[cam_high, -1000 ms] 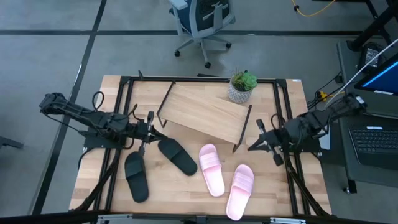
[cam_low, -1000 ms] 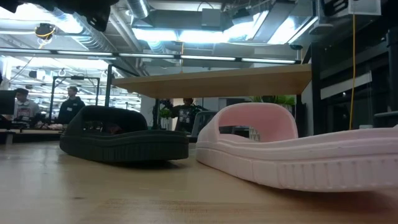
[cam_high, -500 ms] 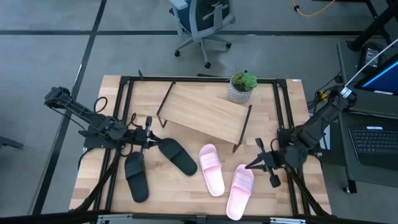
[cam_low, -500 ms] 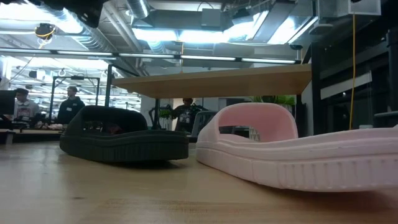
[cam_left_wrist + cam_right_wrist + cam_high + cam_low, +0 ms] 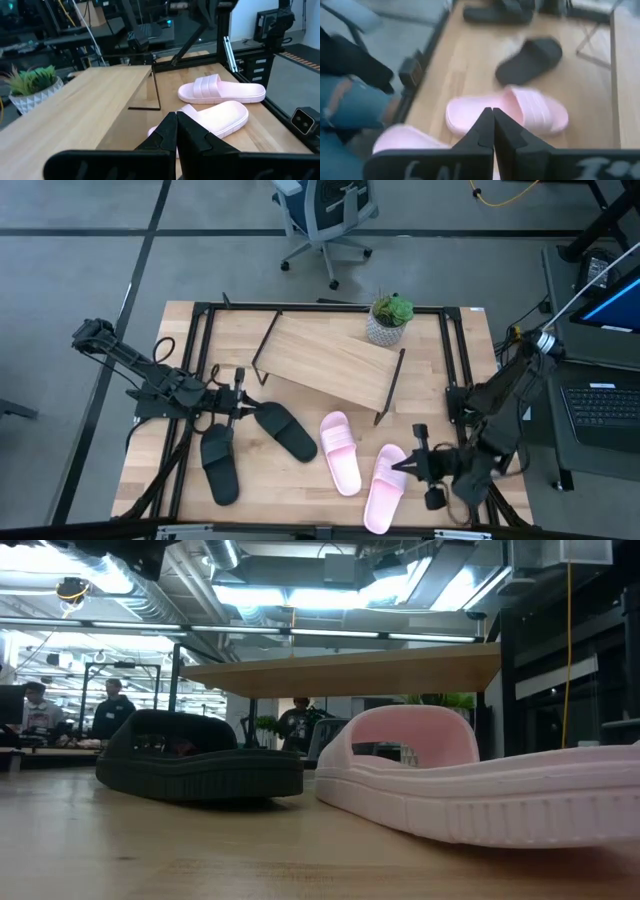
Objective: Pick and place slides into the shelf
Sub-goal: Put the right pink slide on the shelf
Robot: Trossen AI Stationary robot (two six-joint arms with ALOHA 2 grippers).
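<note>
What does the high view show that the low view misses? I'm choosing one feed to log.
Only the high view shows both arms: the left gripper between the two black slides, the right gripper by the outer pink slide, plus the chair. Only the low view shows people in the room behind. Both show the shelf, a pink slide, a black slide and the plant.

Honestly there's nothing here I can actually read. The right gripper (image 5: pixel 492 117) has some pale marks on the dark bar below its fingers in the right wrist view, looks like characters, but they're way too smeared to make out. No legible brand or label on the slides, the shelf or the plant pot. The monitor at the table's right edge only shows blue.
</note>
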